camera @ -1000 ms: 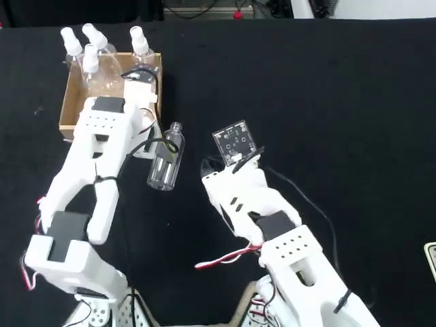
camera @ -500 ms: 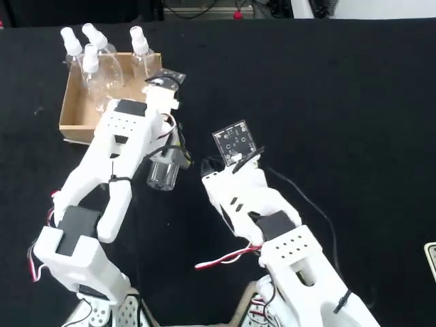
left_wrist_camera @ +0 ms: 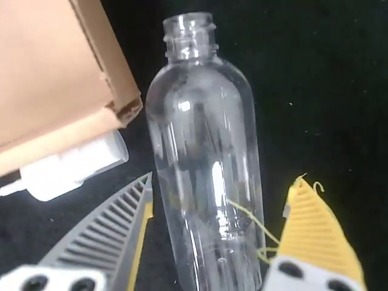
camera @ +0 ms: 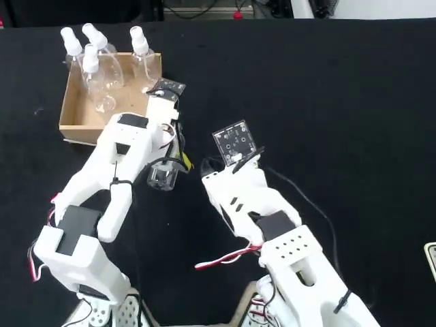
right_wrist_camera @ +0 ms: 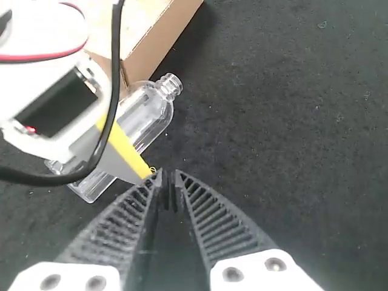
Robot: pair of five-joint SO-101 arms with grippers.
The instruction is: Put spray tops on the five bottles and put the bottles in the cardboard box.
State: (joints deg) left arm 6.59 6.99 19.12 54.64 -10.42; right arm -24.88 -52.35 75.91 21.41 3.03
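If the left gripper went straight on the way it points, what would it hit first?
Most likely the clear uncapped plastic bottle, which lies right in the open left gripper; depth is hard to judge.

No legible text, brand, number or sign was found. The cardboard box [camera: 66,102] and the uncapped bottle [left_wrist_camera: 206,163] carry no readable print. Marks on the camera board [camera: 235,142] are too small to make out.

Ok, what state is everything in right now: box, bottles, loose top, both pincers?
Box: open, four capped bottles inside.
Loose bottle: lying on its side, uncapped.
Spray top: unattached, lying beside the box.
Left pincer: open, straddling the loose bottle.
Right pincer: shut, empty.
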